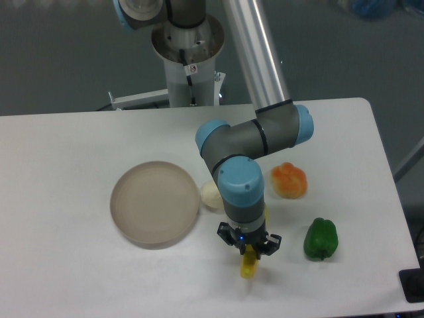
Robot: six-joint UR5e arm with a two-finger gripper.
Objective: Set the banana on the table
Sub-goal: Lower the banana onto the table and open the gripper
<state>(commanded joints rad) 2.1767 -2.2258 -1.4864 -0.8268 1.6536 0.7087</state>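
Hand [249,252] points straight down over the near middle of the table [66,265], its two fingers clenched on the banana [248,266], whose yellow lower end hangs out below them. Whether that tip touches the white surface I cannot tell; it looks very low. This spot seems chosen because it is bare, right of the plate [154,203], near side of the pear [211,196], and left of the pepper [321,238], with the orange fruit [289,180] farther back. Judging by that, the banana is about to be set down, fingers not yet spread.
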